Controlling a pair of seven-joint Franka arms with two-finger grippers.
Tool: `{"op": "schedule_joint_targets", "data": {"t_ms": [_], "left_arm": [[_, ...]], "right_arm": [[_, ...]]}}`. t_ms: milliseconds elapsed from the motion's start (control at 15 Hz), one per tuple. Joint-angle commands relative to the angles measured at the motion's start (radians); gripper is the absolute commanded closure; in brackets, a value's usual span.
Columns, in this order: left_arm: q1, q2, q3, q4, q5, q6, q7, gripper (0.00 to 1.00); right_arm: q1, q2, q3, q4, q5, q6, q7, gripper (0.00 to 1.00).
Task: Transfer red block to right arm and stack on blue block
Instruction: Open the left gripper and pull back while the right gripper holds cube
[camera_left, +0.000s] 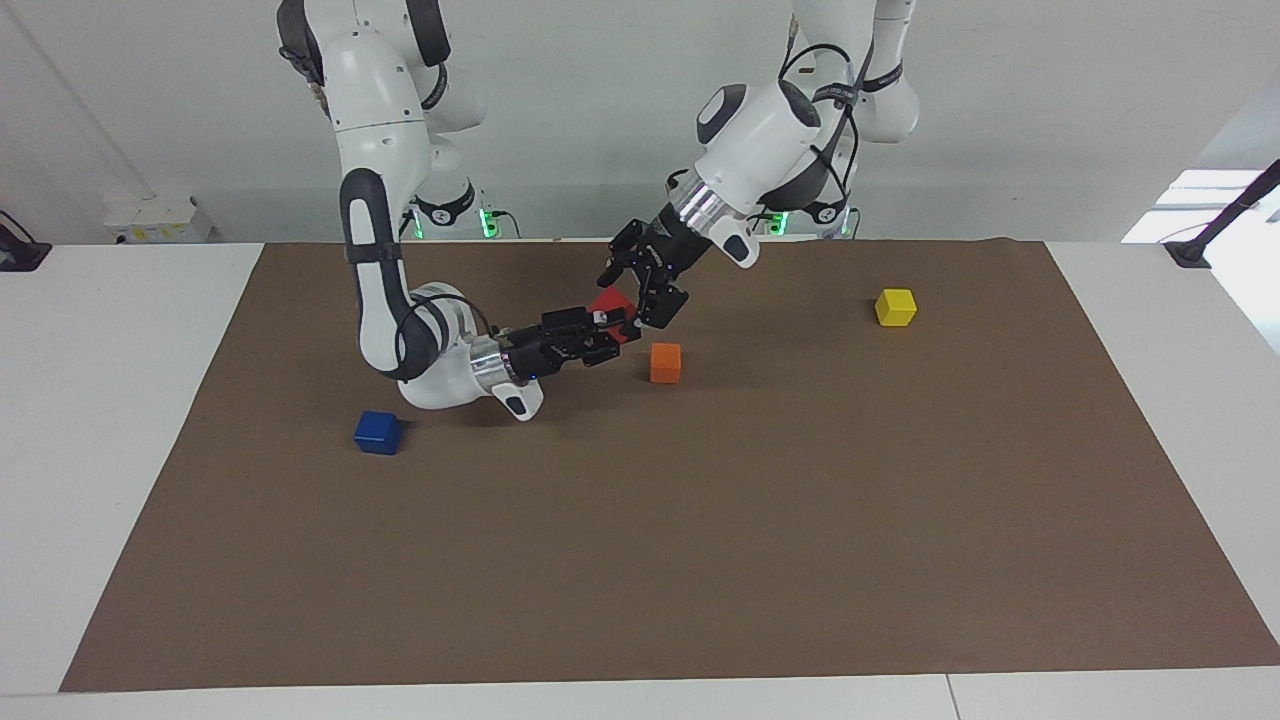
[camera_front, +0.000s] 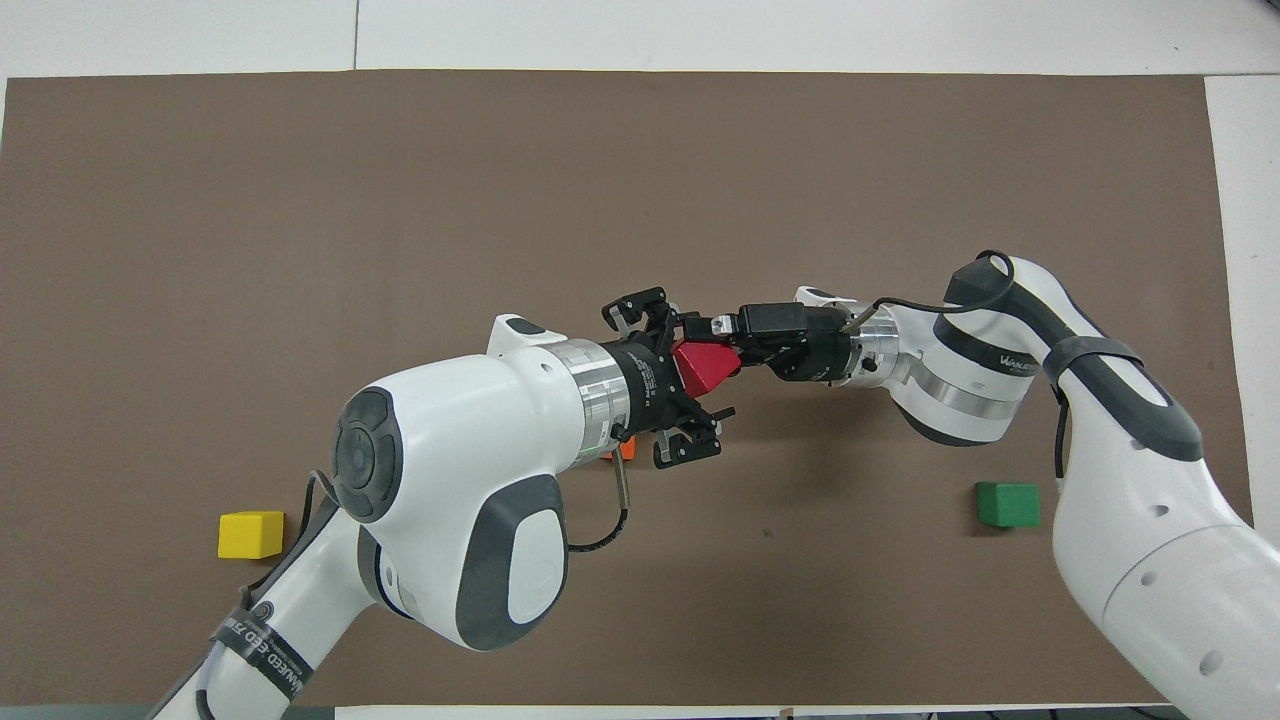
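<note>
Red block (camera_left: 607, 302): hanging in mid-air above the brown mat (camera_left: 700, 560), just over the orange block (camera_left: 665, 362).
Right gripper (camera_left: 612, 325): clamping the red block, fingers pinching it from the side.
Left gripper (camera_left: 640, 290): fingers spreading apart right around the block, gripping nothing.
Blue block (camera_left: 378, 432): sitting on the mat, well apart from the orange block, toward the right arm's end.
Risk: block looking tilted in the pinch; open left fingers could be snagging it while pulling clear, twisting it loose.

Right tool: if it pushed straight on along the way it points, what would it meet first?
The right tool, shut on the red block, points at the open left tool. Carrying on, the block would likely run into that tool's palm first, though depth there is hard to judge.
</note>
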Motion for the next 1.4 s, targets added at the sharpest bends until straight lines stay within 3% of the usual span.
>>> {"op": "schedule_joint_targets", "data": {"t_ms": [0, 266, 731, 864, 997, 1197, 1330], "left_arm": [[0.056, -0.079, 0.003, -0.015, -0.012, -0.102, 0.036, 0.0], [0.137, -0.125, 0.005, -0.017, -0.012, -0.25, 0.165, 0.0], [0.422, -0.163, 0.007, 0.041, 0.052, -0.579, 0.492, 0.0], [0.499, -0.159, 0.005, 0.061, 0.116, -0.636, 0.645, 0.0], [0.554, -0.159, 0.005, 0.061, 0.194, -0.643, 0.77, 0.0], [0.634, -0.157, 0.007, 0.065, 0.251, -0.644, 0.958, 0.0], [0.674, -0.157, 0.007, 0.068, 0.27, -0.648, 1.043, 0.0]], "right_arm": [[0.008, -0.036, 0.001, -0.021, 0.019, 0.037, 0.033, 1.0], [0.008, -0.071, 0.001, -0.022, 0.018, 0.078, 0.095, 1.0], [0.06, -0.276, -0.001, -0.053, -0.017, 0.32, 0.402, 1.0], [0.097, -0.4, -0.001, -0.07, -0.153, 0.487, 0.612, 1.0], [0.126, -0.493, -0.002, -0.071, -0.384, 0.604, 0.881, 1.0], [0.125, -0.545, -0.005, -0.039, -0.817, 0.611, 1.192, 1.0], [0.114, -0.554, -0.008, -0.033, -1.09, 0.599, 1.28, 1.0]]}}
